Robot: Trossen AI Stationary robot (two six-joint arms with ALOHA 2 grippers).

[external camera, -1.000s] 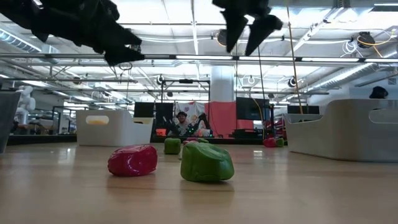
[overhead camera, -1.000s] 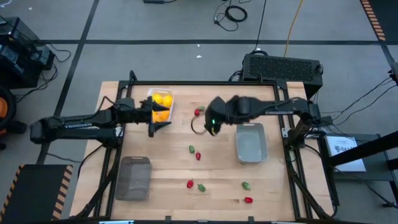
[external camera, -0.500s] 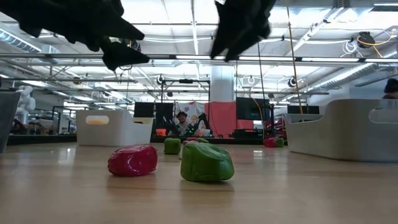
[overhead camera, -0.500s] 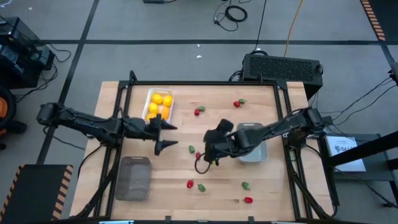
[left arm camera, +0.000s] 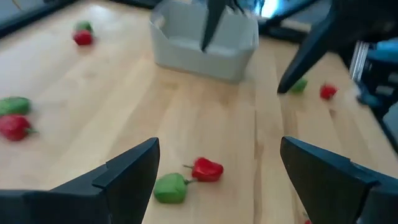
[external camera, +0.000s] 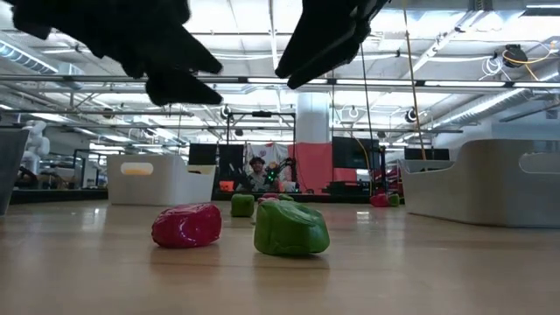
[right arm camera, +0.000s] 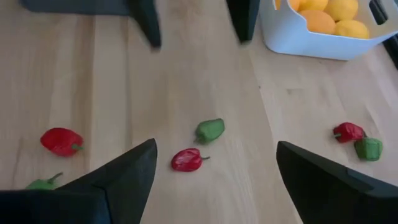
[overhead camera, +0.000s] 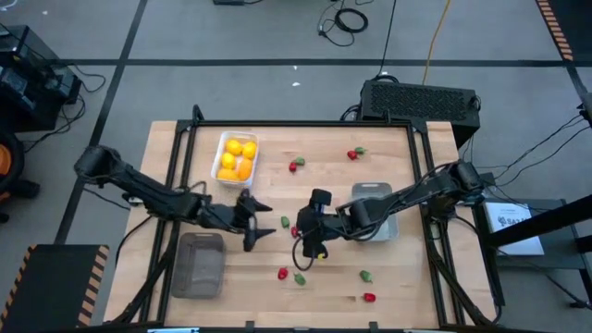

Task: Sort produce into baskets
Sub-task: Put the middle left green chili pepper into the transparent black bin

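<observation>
While the yellow and orange fruits (overhead camera: 236, 158) already sit in the white basket (overhead camera: 222, 149) at the far left of the table, we count the rest of the sorting as undone. We see the light grey basket (overhead camera: 374, 215) on the right and the darker grey mesh basket (overhead camera: 198, 265) at the near left, with nothing visible in either.

Red and green pieces lie scattered on the wood: a red-and-green pair (overhead camera: 295, 166) beside the white basket, another pair (overhead camera: 354, 154) at the far right, a green piece (overhead camera: 285, 222) with a red one (overhead camera: 295, 232) just by it mid-table, a red (overhead camera: 282, 273) and green (overhead camera: 300, 277) pair nearer the front, then a lone green piece (overhead camera: 366, 276) and a lone red piece (overhead camera: 369, 297).

Our left gripper (overhead camera: 256, 222) hovers mid-table with fingers spread wide and nothing between them. Our right gripper (overhead camera: 310, 248) hangs close by, just beside the middle pair, also spread and carrying nothing.

We judge roughly a third finished: the reds and greens remain unsorted.
</observation>
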